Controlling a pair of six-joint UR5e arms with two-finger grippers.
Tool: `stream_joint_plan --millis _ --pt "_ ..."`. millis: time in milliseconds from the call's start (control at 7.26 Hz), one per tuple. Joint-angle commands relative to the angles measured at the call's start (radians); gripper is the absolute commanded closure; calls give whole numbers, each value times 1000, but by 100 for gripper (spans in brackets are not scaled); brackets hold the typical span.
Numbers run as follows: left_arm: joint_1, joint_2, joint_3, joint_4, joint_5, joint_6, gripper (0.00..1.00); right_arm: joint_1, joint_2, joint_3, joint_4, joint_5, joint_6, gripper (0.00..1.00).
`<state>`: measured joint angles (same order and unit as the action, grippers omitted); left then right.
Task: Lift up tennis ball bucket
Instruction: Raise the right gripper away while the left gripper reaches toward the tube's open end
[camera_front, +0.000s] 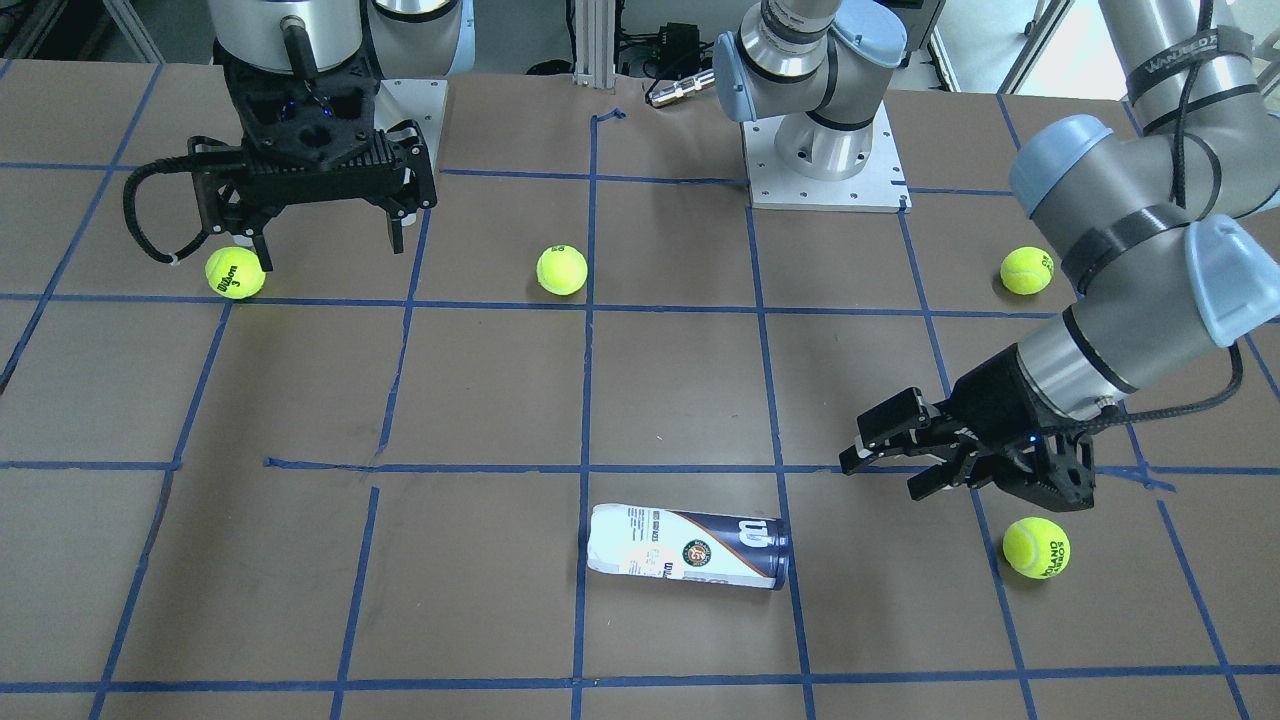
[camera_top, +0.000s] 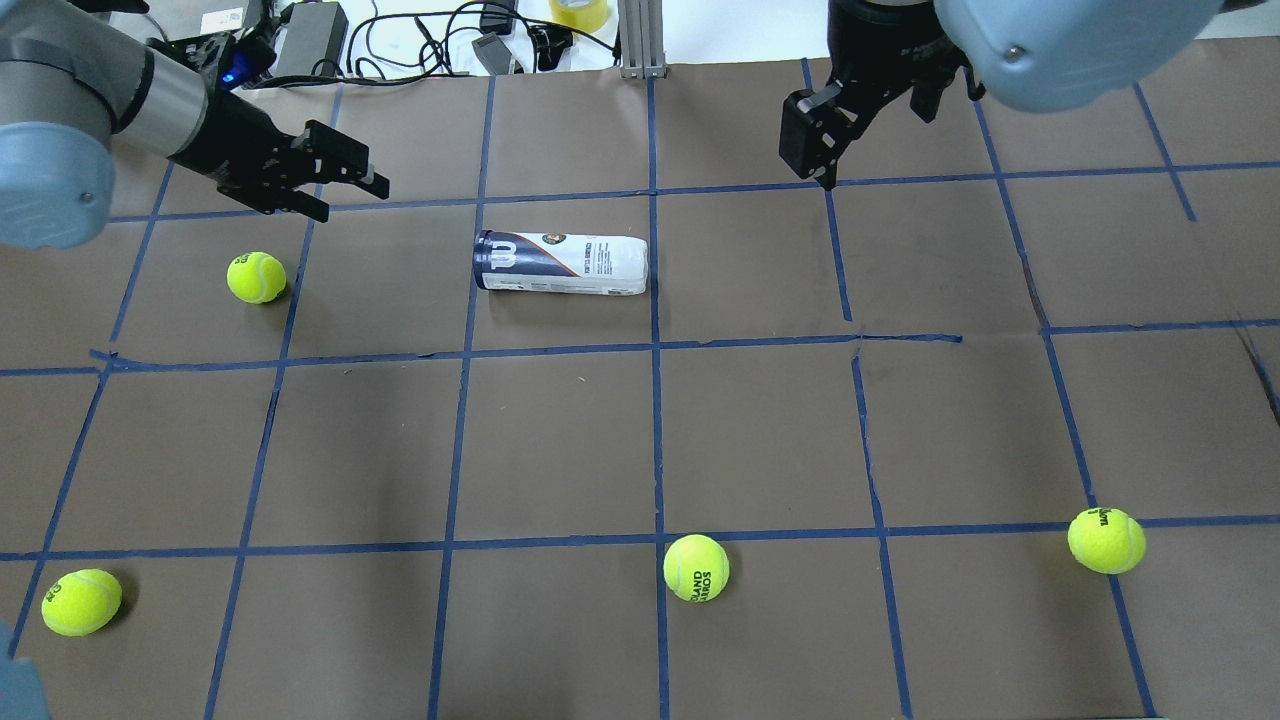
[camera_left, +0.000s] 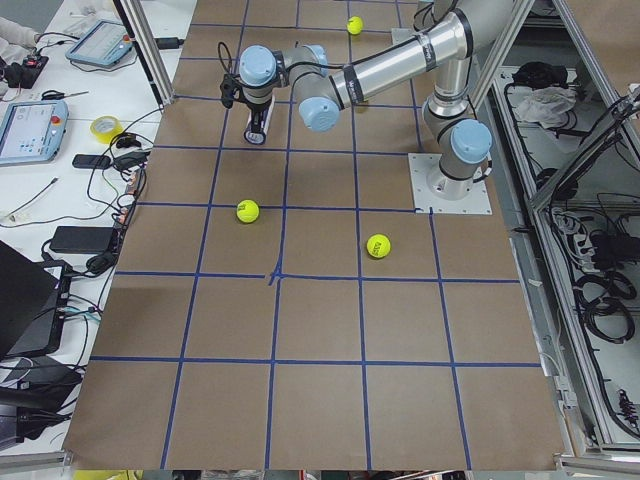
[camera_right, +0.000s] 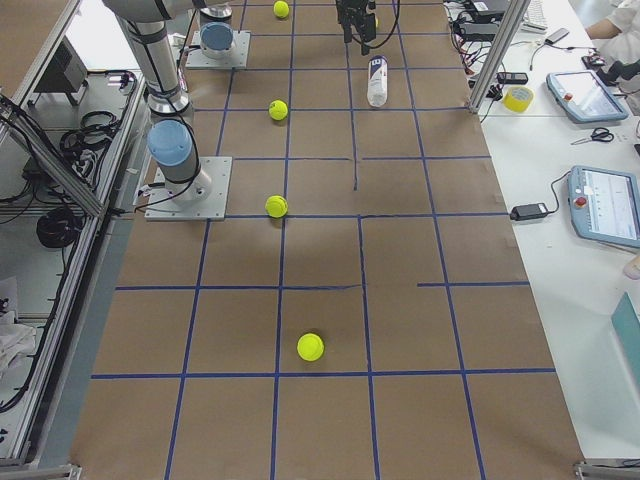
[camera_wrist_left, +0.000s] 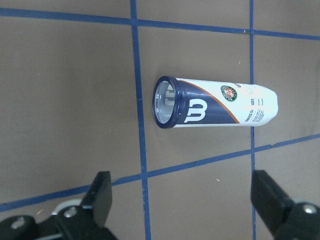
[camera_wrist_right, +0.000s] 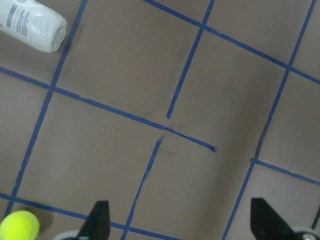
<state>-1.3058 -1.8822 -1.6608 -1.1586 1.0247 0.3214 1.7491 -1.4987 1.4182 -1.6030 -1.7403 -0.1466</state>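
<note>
The tennis ball bucket (camera_front: 688, 548) lies on its side on the brown table, apart from both grippers. It also shows in the overhead view (camera_top: 562, 264), the left wrist view (camera_wrist_left: 215, 102) and, as only its white end, the right wrist view (camera_wrist_right: 32, 22). Its dark-rimmed navy end points toward my left gripper (camera_front: 885, 478), which is open and empty, above the table and off to that end (camera_top: 350, 198). My right gripper (camera_front: 330, 250) is open and empty, far from the bucket (camera_top: 870, 120).
Several loose yellow-green tennis balls lie around: one close to my left gripper (camera_front: 1036, 547), one well away from my right gripper, one mid-table (camera_front: 561, 270), one by the left arm's elbow (camera_front: 1027, 270). Blue tape lines grid the table. Cables lie at the far edge (camera_top: 420, 40).
</note>
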Motion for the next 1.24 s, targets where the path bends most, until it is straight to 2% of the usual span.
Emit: stream_joint_plan --millis 0,138,413,551,688,826,1101 --pt "-30 -82 -1 94 -38 -1 0 -5 -11 21 -81 4 166 1" --pt "-32 -119 -1 108 -85 -1 0 -9 -11 24 -134 4 179 0" --pt "-35 -181 -1 149 -117 -2 0 -67 -17 28 -127 4 176 0" --pt "-39 -208 -1 161 -118 -4 0 -83 -23 48 -132 66 171 2" --pt "-52 -224 -1 165 -159 -8 0 -103 -44 73 -132 112 171 1" --pt "-55 -244 -1 165 -188 -13 0 -115 -73 96 -115 125 180 0" --pt "-67 -268 -1 165 -189 -15 0 -114 -104 152 -109 160 182 0"
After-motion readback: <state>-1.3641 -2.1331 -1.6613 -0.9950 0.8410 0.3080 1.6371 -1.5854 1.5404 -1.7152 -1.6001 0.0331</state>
